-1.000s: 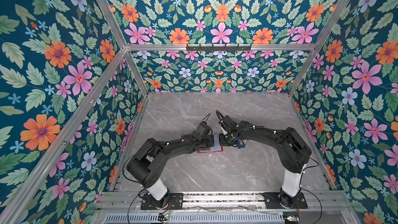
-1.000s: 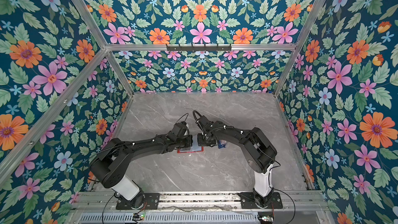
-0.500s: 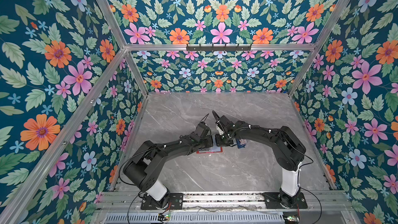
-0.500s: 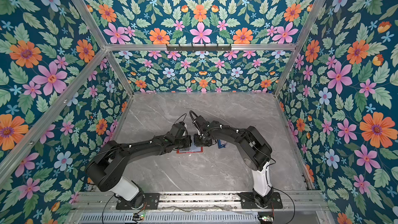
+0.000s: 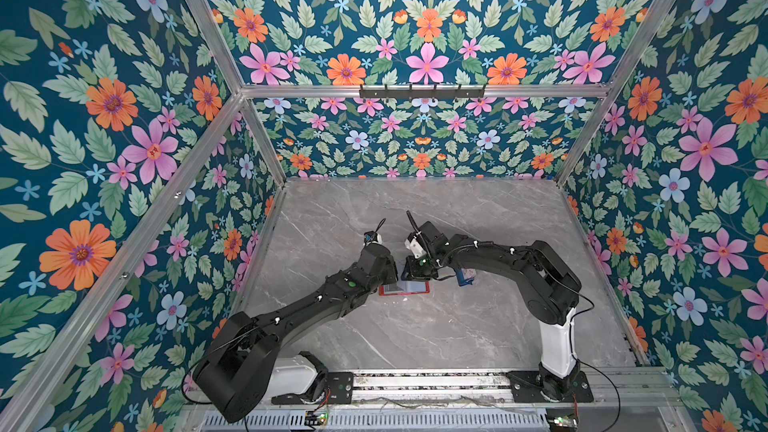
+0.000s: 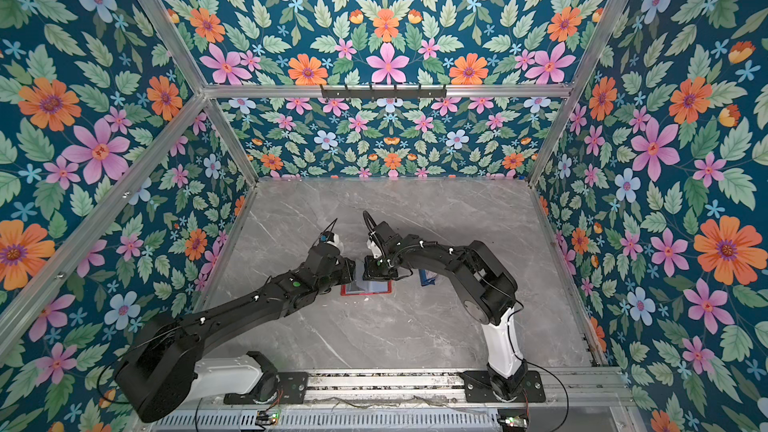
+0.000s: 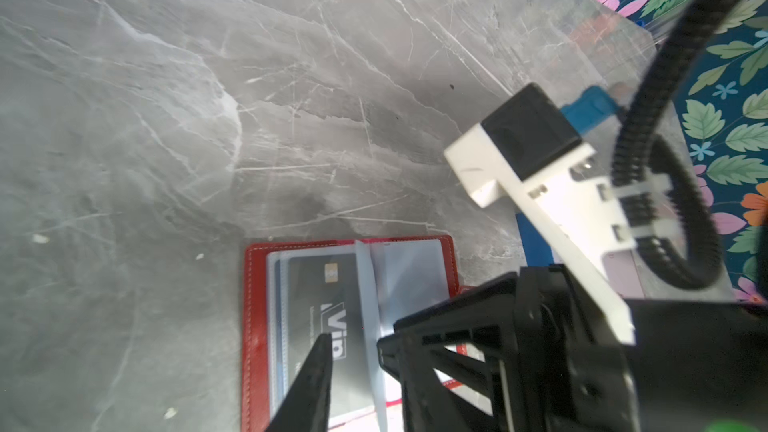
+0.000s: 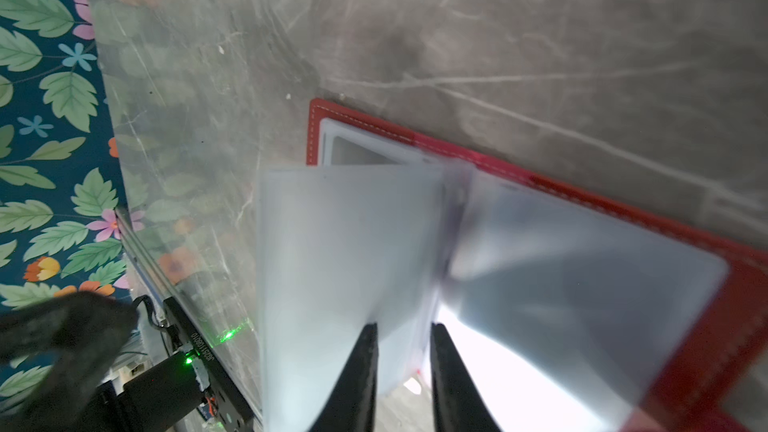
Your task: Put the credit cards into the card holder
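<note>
The card holder lies open on the table, red with pale clear sleeves. A dark grey credit card with white lettering sits in a sleeve on one page. My left gripper hovers over that page, open; both of its fingers show. One clear sleeve stands upright at the spine. My right gripper is open a narrow gap, its fingers either side of the sleeves' edge near the spine.
A small blue tray stands just right of the card holder, with something pale pinkish in it. Both arms meet over the middle of the grey marble table. Flowered walls close in the left, right and back.
My right gripper has shifted slightly left over the open card holder. The left arm has lifted a little and its jaws have parted.
</note>
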`<act>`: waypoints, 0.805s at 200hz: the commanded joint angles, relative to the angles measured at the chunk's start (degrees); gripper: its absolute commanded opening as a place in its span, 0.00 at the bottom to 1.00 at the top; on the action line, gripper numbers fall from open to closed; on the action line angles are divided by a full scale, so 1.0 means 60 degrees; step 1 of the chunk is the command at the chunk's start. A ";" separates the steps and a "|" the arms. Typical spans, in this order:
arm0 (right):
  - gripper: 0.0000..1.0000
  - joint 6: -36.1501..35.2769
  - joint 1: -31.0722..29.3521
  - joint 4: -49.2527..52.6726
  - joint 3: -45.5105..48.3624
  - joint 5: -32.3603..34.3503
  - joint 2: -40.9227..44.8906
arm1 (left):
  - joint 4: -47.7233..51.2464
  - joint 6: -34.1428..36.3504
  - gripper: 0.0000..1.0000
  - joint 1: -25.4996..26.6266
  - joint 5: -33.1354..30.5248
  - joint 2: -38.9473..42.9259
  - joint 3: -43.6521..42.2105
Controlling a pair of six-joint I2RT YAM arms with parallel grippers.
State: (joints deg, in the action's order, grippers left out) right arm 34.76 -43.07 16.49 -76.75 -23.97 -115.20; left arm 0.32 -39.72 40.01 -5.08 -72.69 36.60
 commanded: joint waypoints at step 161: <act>0.14 0.0136 -0.0013 0.0195 0.0111 0.0532 0.0559 | 0.0643 0.0016 0.19 -0.0011 0.0437 -0.1952 0.0071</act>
State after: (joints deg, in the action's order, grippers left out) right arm 36.23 -43.07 15.62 -76.51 -24.71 -114.87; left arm 0.19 -40.03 40.03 -1.39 -85.01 36.14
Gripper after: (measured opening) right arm 0.139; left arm 0.187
